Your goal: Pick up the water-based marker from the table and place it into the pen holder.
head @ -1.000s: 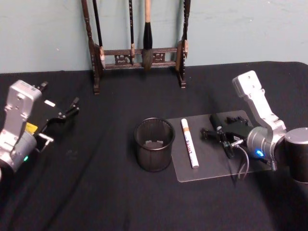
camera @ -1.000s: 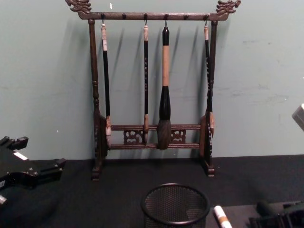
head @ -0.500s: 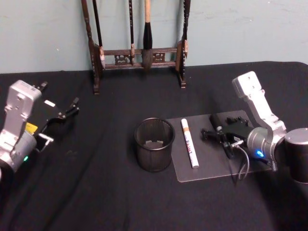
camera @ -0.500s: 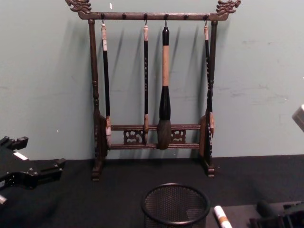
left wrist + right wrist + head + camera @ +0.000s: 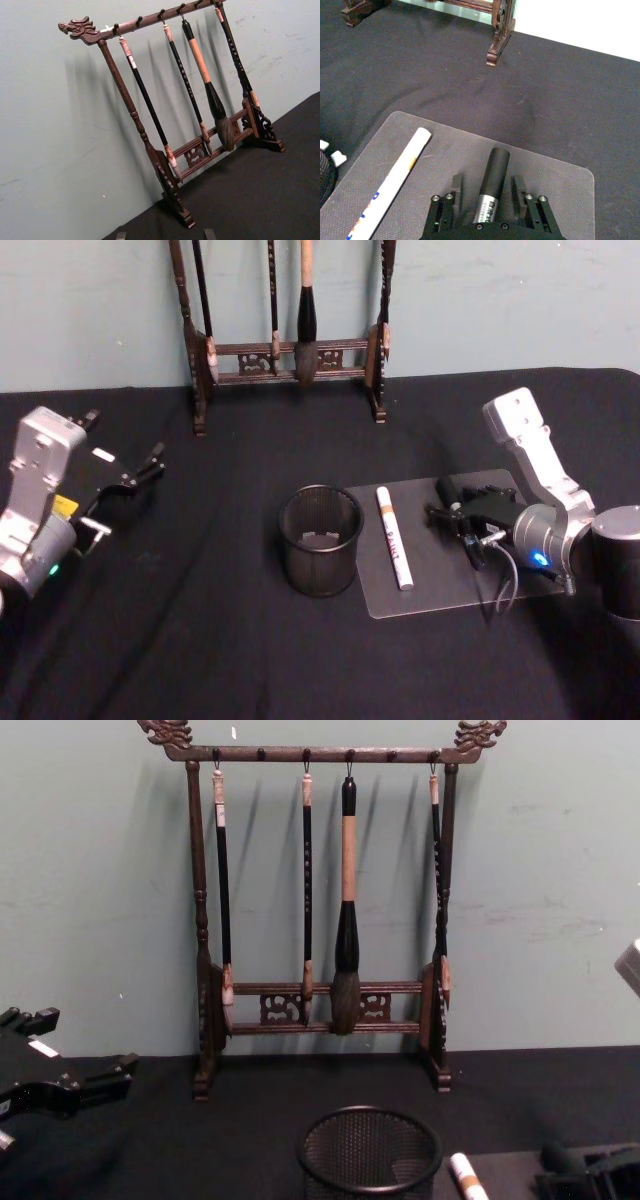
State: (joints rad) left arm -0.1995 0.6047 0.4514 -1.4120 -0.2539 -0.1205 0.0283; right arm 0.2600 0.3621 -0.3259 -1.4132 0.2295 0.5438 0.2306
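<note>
Black pen holder (image 5: 320,540), one; two markers (image 5: 393,537), dark marker (image 5: 495,167) between right gripper's (image 5: 486,181) closing fingers (image 5: 456,183); left gripper (image 5: 145,468) released

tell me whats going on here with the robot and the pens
The right gripper is low over the translucent mat, closing, with its fingers on either side of a black-capped marker and not yet closed on it. A white marker lies on the same mat, next to the black mesh pen holder. The left gripper is parked off to the left, open and holding nothing.
</note>
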